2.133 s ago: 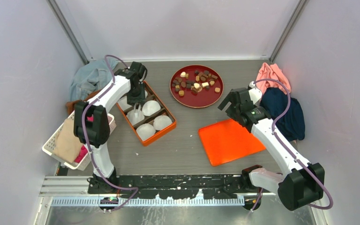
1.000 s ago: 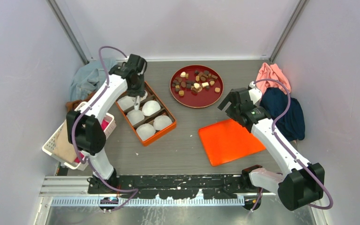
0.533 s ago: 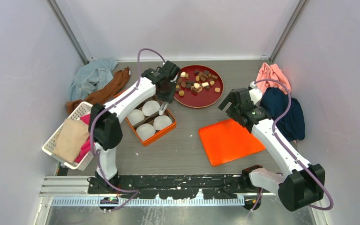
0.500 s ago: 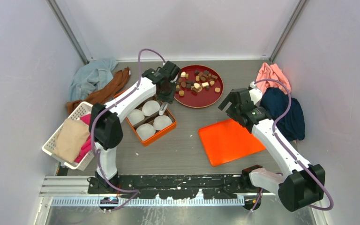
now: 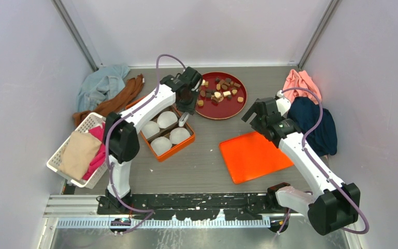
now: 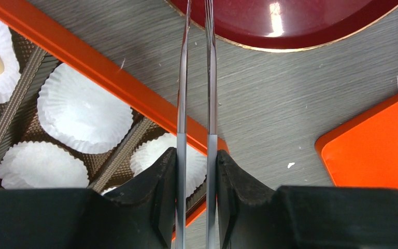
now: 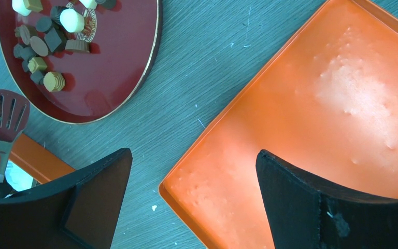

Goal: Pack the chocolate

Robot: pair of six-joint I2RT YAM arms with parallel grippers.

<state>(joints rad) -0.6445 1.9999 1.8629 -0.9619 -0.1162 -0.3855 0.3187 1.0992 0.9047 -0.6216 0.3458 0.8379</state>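
The chocolate (image 5: 217, 93) is a heap of tiny dark, tan and cream pieces on a dark red plate (image 5: 207, 115), also in the right wrist view (image 7: 46, 39). My left gripper (image 5: 185, 104) is shut on metal tongs (image 6: 196, 78). Their slotted head (image 7: 2, 116) hangs between the plate's near-left rim (image 6: 290, 26) and the orange box (image 5: 178, 149). The box holds white paper cups (image 6: 83, 109). My right gripper (image 7: 194, 161) is open and empty above the back edge of the flat orange lid (image 7: 316, 129).
A white basket of cloths (image 5: 77, 155) stands at the left edge. Blue (image 5: 101, 85) and brown (image 5: 124, 96) cloths lie at the back left. Pink (image 5: 300, 83) and navy (image 5: 316, 124) cloths lie at the right.
My left arm has swung right with the tongs, from the box's far end to the plate's near-left rim. The right arm has not moved.
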